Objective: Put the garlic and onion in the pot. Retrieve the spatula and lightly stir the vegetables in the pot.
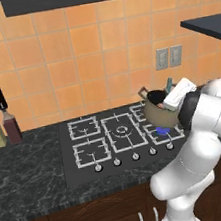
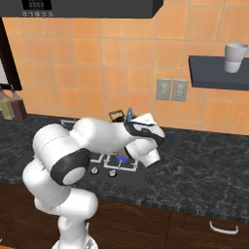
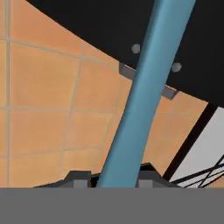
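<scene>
Clamped between the two small dark fingertips (image 3: 81, 178) of the gripper (image 3: 114, 178), the slim light-blue plastic spatula (image 3: 144, 92) is seen running straight away from the jaws toward the orange tiled wall (image 3: 39, 109). Narrowly set jaws are held on its handle. Just beside the gripper, the round tan-sided pot (image 1: 158, 112) with dark rim is seen over the black gas hob (image 1: 107, 138).

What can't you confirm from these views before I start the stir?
- Pot contents: garlic and onion can't be seen; the arm covers the opening in the right base view, and only part of it shows in the left.
- Spatula head: cut off by the hand view's top edge; only a tip shows in the left base view.
- Tool: shut on the spatula, its fingertips mostly below the frame.
</scene>
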Tool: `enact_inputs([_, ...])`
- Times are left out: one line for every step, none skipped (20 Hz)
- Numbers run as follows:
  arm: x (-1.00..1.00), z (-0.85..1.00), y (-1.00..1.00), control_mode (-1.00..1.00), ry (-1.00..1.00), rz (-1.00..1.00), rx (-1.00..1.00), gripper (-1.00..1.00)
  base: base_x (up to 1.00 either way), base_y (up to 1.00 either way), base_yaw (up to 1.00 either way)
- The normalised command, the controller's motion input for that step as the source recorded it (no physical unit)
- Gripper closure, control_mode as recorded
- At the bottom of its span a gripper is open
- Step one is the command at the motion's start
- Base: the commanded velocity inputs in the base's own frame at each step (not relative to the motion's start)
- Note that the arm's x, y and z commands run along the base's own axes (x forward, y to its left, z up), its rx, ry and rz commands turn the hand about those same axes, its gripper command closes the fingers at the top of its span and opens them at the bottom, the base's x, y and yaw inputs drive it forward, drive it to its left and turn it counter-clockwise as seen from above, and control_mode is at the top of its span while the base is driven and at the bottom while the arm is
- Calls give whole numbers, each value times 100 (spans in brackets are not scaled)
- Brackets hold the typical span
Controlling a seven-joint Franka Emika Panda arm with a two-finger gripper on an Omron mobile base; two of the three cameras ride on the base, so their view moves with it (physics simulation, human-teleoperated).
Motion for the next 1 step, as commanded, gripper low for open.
enact_inputs([-64,-8,0,-100,0,0,0,100,0,0,0])
